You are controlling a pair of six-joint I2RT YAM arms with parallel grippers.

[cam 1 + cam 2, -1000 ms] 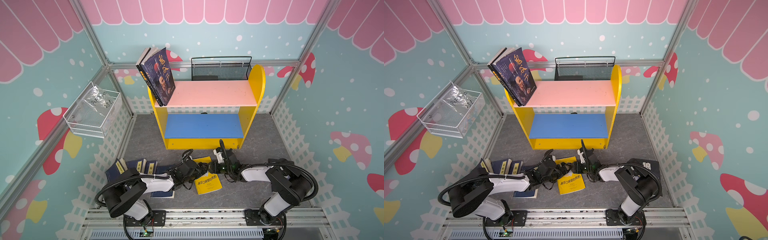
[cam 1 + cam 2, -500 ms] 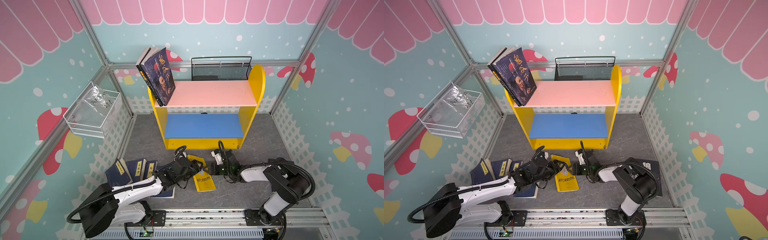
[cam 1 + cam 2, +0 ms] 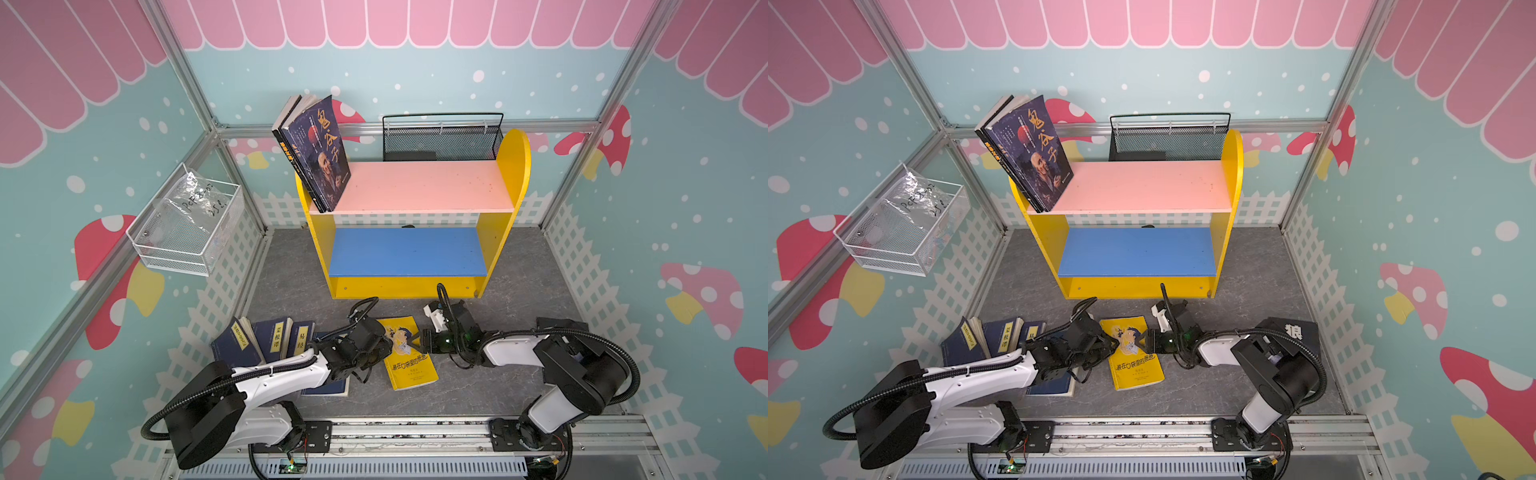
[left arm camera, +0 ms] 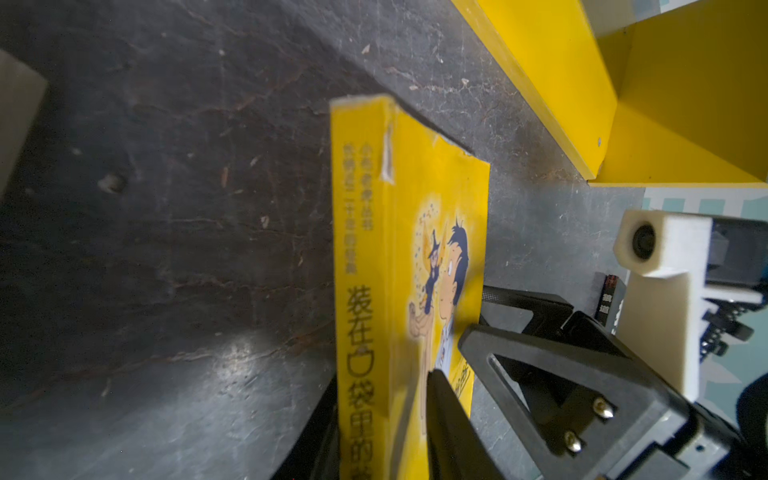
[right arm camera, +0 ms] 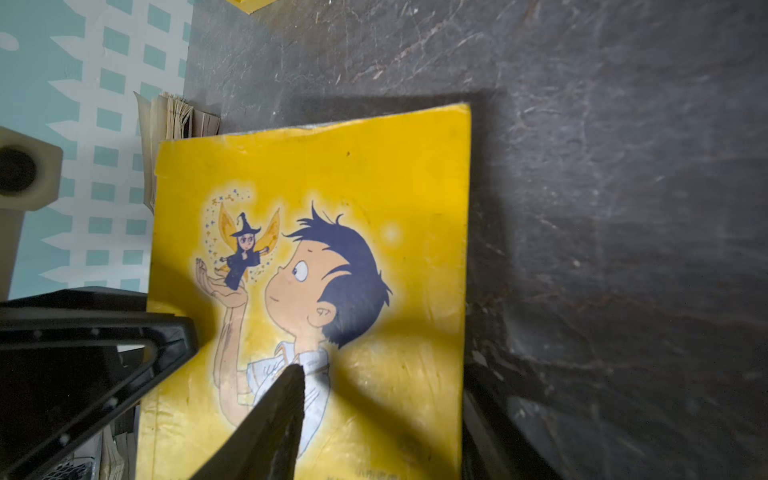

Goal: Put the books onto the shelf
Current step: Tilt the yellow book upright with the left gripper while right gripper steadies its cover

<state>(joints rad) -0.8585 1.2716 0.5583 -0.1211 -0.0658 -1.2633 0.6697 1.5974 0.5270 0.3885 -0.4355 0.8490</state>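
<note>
The yellow paperback with a cartoon boy on its cover lay on the grey stone-patterned tabletop. It was just in front of the small wooden shelf with yellow round-topped sides and between the two hands.

The left hand was closing on the yellow paperback's spine edge. In the left wrist view one black finger stood over the cover and the other stood on the underside by the spine, but the book was not yet gripped there.

The right hand stood about half open at the opposite long edge. In the right wrist view one finger lay over the cartoon boy's shirt and its partner sat off the book's side, so it clasped nothing. I could not tell whether that finger touched the cover.

The shelf's pink upper board carried two books at its left end. A dark portrait-cover book stood in front of a black book, both tilted leftward over the side panel.

Three navy paperbacks with yellow title labels overlapped near the left wall, beside the left arm. Another navy book lay flat under that arm. A black book with a white character lay behind the right arm.
</note>
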